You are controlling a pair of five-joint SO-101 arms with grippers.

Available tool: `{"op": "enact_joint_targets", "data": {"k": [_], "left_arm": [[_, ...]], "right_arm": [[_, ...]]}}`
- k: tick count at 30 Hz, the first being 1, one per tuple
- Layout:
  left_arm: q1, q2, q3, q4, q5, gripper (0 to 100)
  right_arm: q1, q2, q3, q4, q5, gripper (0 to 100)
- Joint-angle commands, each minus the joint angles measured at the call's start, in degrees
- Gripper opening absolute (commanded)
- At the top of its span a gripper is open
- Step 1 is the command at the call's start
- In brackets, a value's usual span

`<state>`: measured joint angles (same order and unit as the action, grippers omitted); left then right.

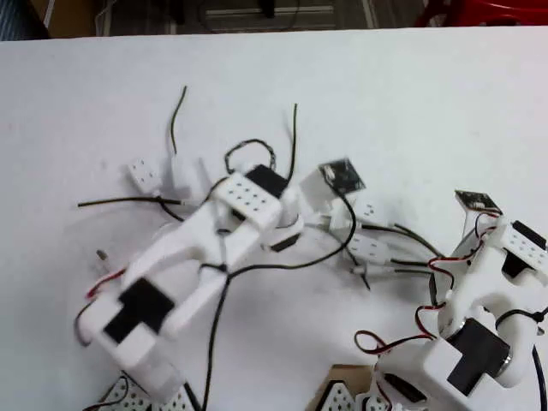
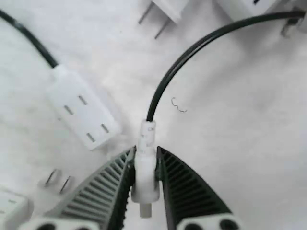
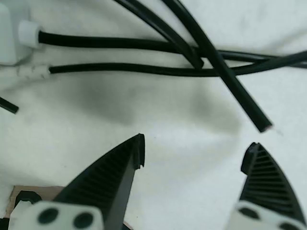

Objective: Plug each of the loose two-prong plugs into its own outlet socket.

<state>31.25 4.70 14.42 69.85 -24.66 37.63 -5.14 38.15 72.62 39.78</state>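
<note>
My left gripper (image 2: 146, 151) is shut on the white body of a plug (image 2: 145, 179), whose black cord (image 2: 165, 76) curves away over the table. A white outlet socket (image 2: 81, 112) with slots lies just beside it, on its own black cord. Another white two-prong plug (image 2: 165, 9) lies farther off, and a pair of bare prongs (image 2: 57, 177) shows close to one finger. In the high view the left gripper (image 1: 291, 224) is at the table's middle. My right gripper (image 3: 195, 143) stands open above bare table, short of several crossing black cords (image 3: 192, 48).
More white sockets and plugs (image 1: 368, 248) with black cords lie between the two arms, and one socket (image 1: 144, 175) sits at the left. A white plug end (image 3: 29, 33) shows beside the cords. A brown board (image 1: 342, 381) lies at the front edge.
</note>
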Motion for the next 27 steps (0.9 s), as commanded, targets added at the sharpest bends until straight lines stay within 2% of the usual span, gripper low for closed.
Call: {"op": "enact_joint_targets", "data": {"k": [1, 5, 12, 16, 20, 24, 27], "left_arm": [[0.5, -15.3, 4.0, -3.2, 2.7, 2], [0.8, -30.9, 14.9, -11.3, 5.1, 2], [-2.5, -57.4, 39.7, -35.4, 12.5, 2], [-6.0, -69.8, 50.4, -47.5, 20.3, 2], [-8.9, -80.0, 57.6, -55.1, 29.3, 2], [-13.5, -87.2, 63.1, -60.7, 32.1, 2], [-17.4, -90.4, 65.2, -61.6, 33.7, 2]], "right_arm": [[-0.1, -2.0, -0.3, -0.1, 0.0, 32.3], [-0.4, -2.0, -0.3, -0.1, -0.1, 32.3], [-0.5, -2.1, -0.5, -0.1, -0.1, 32.3], [-2.2, -2.5, -0.4, 0.8, -0.1, 32.3], [-8.5, -2.5, -0.6, 6.6, -0.2, 32.3], [-16.8, -2.6, -0.7, 11.4, -0.4, 32.3], [-21.8, -3.0, -2.5, 12.2, -6.7, 32.3]]}}
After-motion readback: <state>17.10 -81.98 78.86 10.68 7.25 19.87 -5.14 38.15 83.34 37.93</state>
